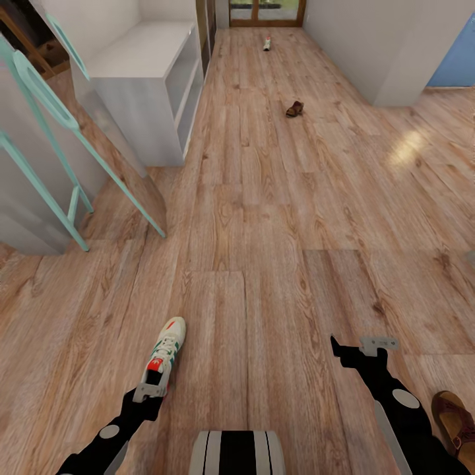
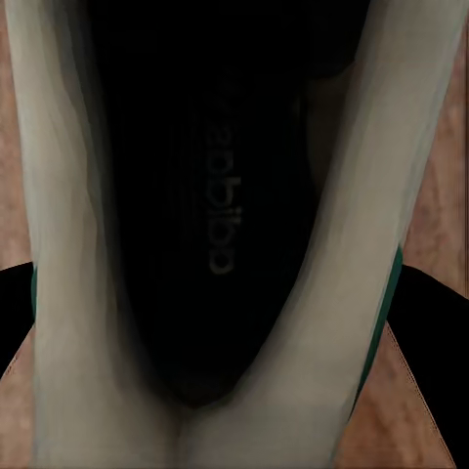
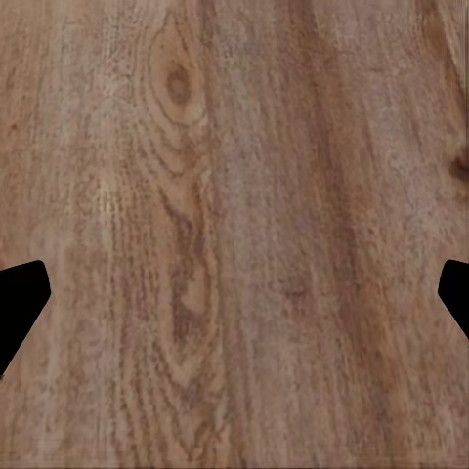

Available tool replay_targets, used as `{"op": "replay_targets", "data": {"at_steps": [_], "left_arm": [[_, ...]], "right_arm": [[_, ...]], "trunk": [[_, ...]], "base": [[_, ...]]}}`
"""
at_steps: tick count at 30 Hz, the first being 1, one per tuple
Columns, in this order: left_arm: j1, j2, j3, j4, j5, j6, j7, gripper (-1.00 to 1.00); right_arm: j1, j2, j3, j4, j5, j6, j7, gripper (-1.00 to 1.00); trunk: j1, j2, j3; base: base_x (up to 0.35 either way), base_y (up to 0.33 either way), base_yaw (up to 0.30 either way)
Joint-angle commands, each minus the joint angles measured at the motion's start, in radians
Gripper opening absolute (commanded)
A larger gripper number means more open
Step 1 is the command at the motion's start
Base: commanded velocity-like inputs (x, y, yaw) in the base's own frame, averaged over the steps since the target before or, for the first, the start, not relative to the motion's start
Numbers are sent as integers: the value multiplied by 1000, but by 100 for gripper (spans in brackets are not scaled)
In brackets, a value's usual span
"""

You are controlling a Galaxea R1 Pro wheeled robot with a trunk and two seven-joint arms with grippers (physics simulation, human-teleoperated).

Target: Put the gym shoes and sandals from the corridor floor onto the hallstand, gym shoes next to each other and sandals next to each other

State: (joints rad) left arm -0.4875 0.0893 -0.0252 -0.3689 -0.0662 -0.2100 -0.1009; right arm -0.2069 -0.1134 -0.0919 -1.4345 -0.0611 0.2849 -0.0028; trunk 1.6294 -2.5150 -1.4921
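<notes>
The left gripper (image 1: 153, 382) sits right over the heel of the near gym shoe (image 1: 167, 349), which lies on the wood-plank floor (image 1: 277, 251) just ahead of the robot, toe pointing up the corridor. Through the left wrist camera the shoe's dark insole (image 2: 210, 215) and pale collar walls loom very close, with a black fingertip (image 2: 435, 332) outside the collar on each side. The fingers look spread around the heel opening, though I cannot tell whether they are pressing on it yet.

To do this well, I would judge the fingers should close squarely across the heel collar, low enough to catch firm material and not just the soft rim, and the lift should be straight up so the toe does not drag. A grip this far back will likely let the toe droop, so a slow rise seems wise.

The left arm reaches forward and down, wrist pitched towards the floor. The right arm is stretched forward too, its gripper (image 1: 356, 346) hanging over bare planks with fingers wide apart and nothing between them.

One sandal (image 1: 456, 422) lies beside the right arm; another sandal (image 1: 294, 109) and the second gym shoe (image 1: 267, 43) lie far up the corridor. The hallstand (image 1: 148, 72) stands ahead on the left, past the mint-framed mirror (image 1: 59, 125).
</notes>
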Motion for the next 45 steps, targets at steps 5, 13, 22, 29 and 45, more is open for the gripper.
{"op": "replay_targets", "data": {"at_steps": [5, 13, 22, 29, 45], "left_arm": [[0, 0, -2, 1, -6, -4, 1, -100], [0, -1, -2, 1, -6, -5, 1, -100], [0, -2, -2, 1, -6, -5, 1, -100], [0, -3, -1, 1, -6, -5, 1, -100], [0, -3, 2, 1, -5, -6, 4, -100]], "right_arm": [[0, 0, 0, -1, -6, 5, 0, 100], [0, -1, 0, 0, -6, 5, 0, 100], [0, -2, 0, 0, -6, 5, 0, 100], [0, -2, 1, 0, -5, 4, 0, 100], [0, -2, 1, -1, -4, 4, 0, 100]], "trunk": [[-2, 1, 19], [-6, 3, 50], [-10, 5, 85], [-13, 7, 112], [-20, 10, 181]], "base": [[0, 0, 0], [0, 0, 0], [0, 0, 0], [0, 0, 0], [0, 0, 0]]}}
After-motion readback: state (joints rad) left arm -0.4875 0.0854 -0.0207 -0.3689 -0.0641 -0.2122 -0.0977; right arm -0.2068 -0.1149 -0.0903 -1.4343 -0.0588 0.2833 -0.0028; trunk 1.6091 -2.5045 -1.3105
